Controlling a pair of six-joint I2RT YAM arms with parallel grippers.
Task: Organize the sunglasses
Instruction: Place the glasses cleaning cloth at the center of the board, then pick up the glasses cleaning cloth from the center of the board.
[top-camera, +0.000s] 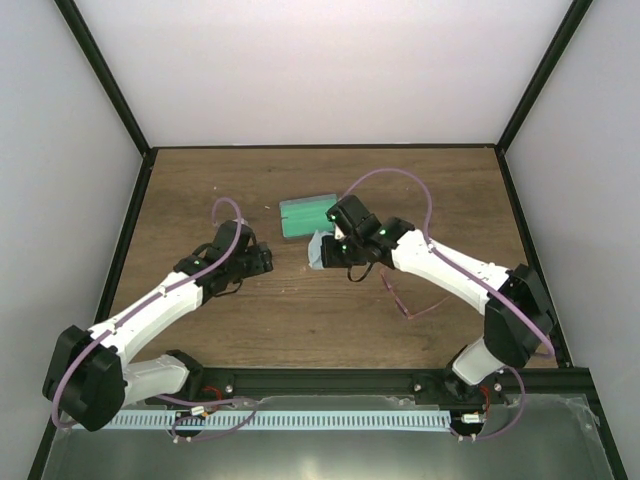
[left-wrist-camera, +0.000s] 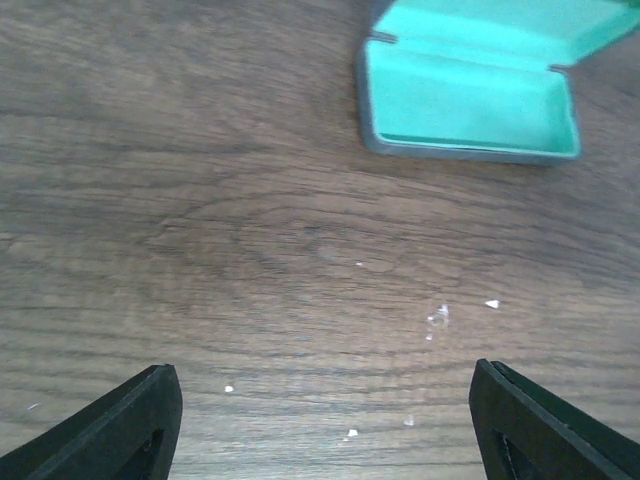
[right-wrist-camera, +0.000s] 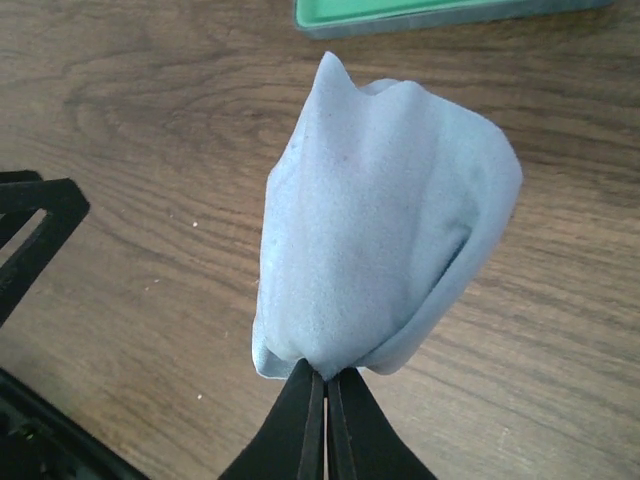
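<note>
The pink-purple sunglasses (top-camera: 408, 314) lie on the wooden table under my right forearm, right of centre, touched by neither gripper. The grey-blue case (top-camera: 308, 216) lies open, green inside up, at centre back; it also shows in the left wrist view (left-wrist-camera: 470, 90). My right gripper (top-camera: 334, 250) is shut on the light-blue cloth (top-camera: 318, 250) just in front of the case; in the right wrist view the cloth (right-wrist-camera: 380, 250) hangs bunched from the closed gripper (right-wrist-camera: 325, 385) above the table. My left gripper (top-camera: 266, 260) is open and empty (left-wrist-camera: 325, 425), left of the cloth, short of the case.
The case's front edge (right-wrist-camera: 440, 12) shows at the top of the right wrist view. Part of the left gripper (right-wrist-camera: 30, 240) appears at its left edge. Black frame posts and white walls bound the table (top-camera: 220, 190). Small white specks (left-wrist-camera: 437, 315) dot the wood.
</note>
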